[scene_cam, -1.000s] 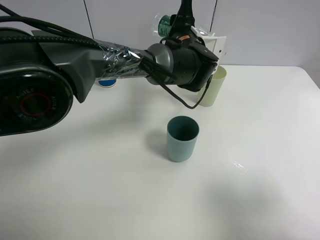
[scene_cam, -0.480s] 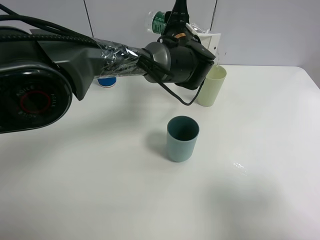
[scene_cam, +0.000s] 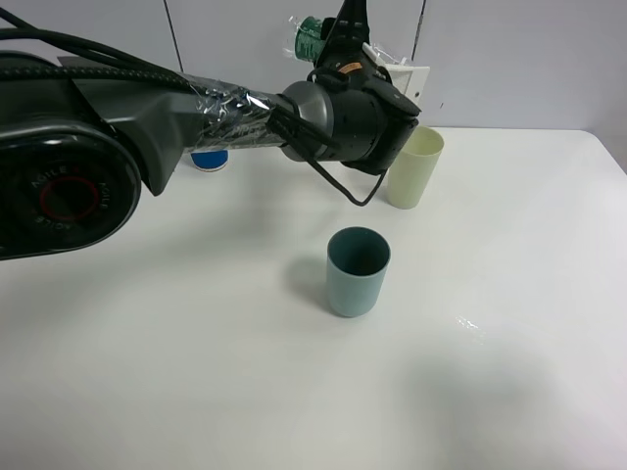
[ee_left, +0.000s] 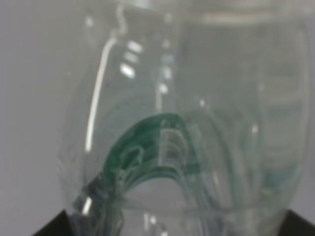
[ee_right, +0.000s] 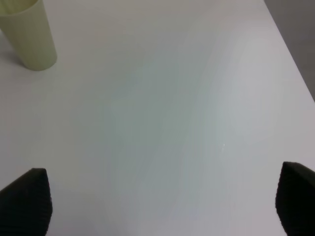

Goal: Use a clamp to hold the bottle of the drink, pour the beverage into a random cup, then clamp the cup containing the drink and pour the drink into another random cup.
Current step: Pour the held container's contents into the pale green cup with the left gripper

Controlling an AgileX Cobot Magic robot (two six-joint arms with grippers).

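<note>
My left gripper (scene_cam: 351,44), black with a white bracket, is shut on the clear green-labelled bottle (scene_cam: 312,35) and holds it tilted, high over the back of the table. The bottle (ee_left: 187,147) fills the left wrist view, with dark fingertips (ee_left: 49,227) at its edge. Its mouth is hidden, and I cannot make out the beverage. The tall pale yellow-green cup (scene_cam: 413,168) stands just right of and below that wrist. Nearer the front stands the short teal cup (scene_cam: 358,271). My right gripper (ee_right: 161,199) is open over bare table, with the yellow-green cup (ee_right: 28,35) far off.
A blue-and-white paper cup (scene_cam: 209,159) peeks out behind the left arm at the back left. The left arm (scene_cam: 196,108) spans the back of the white table (scene_cam: 196,372). The table's right edge (ee_right: 290,54) shows in the right wrist view.
The left wrist has lifted and drawn slightly left with the bottle, away from the yellow-green cup, uncovering more of that cup. Neither cup has moved.
</note>
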